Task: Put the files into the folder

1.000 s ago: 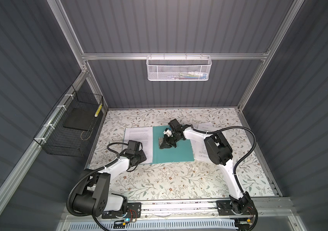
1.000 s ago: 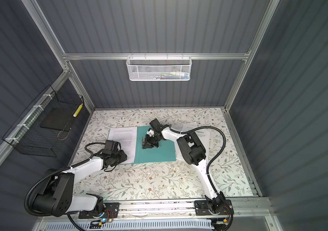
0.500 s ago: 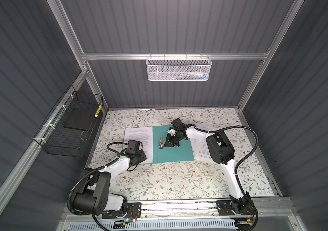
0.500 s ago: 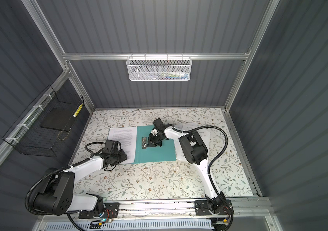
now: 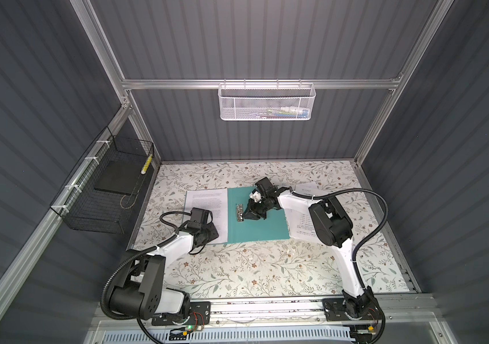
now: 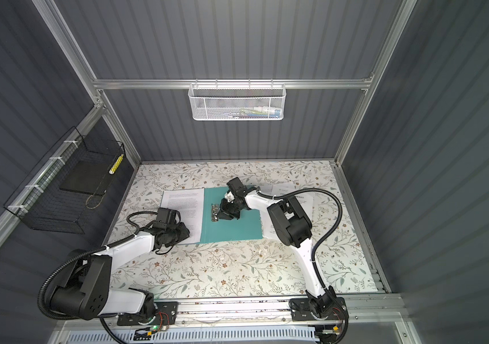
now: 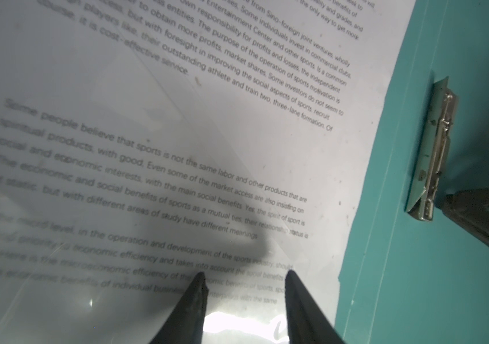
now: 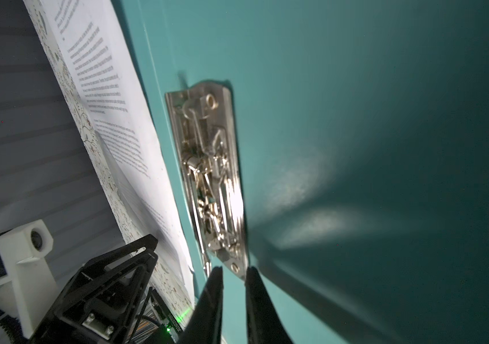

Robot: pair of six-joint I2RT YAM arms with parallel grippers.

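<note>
The teal folder (image 5: 264,226) (image 6: 237,229) lies open on the table, with its silver clip bar (image 5: 239,213) (image 7: 434,149) (image 8: 210,178) near the spine. A printed white sheet of the files (image 5: 207,202) (image 7: 177,119) covers its left half. More files (image 5: 300,220) lie to the right of the folder, partly under the right arm. My left gripper (image 5: 212,230) (image 7: 244,274) stands open with both tips down on the sheet near its front corner. My right gripper (image 5: 246,215) (image 8: 234,269) is at the near end of the clip bar, jaws a narrow gap apart and holding nothing.
A white mesh basket (image 5: 267,101) hangs on the back wall. On the left wall hangs a black wire basket (image 5: 106,190) that holds a dark flat slab (image 5: 115,180). The floral table (image 5: 252,268) stretches toward the front rail.
My right gripper has drawn back to the right off the clip bar, which now shows in full, and its jaws have parted a little. The left arm has not moved.
</note>
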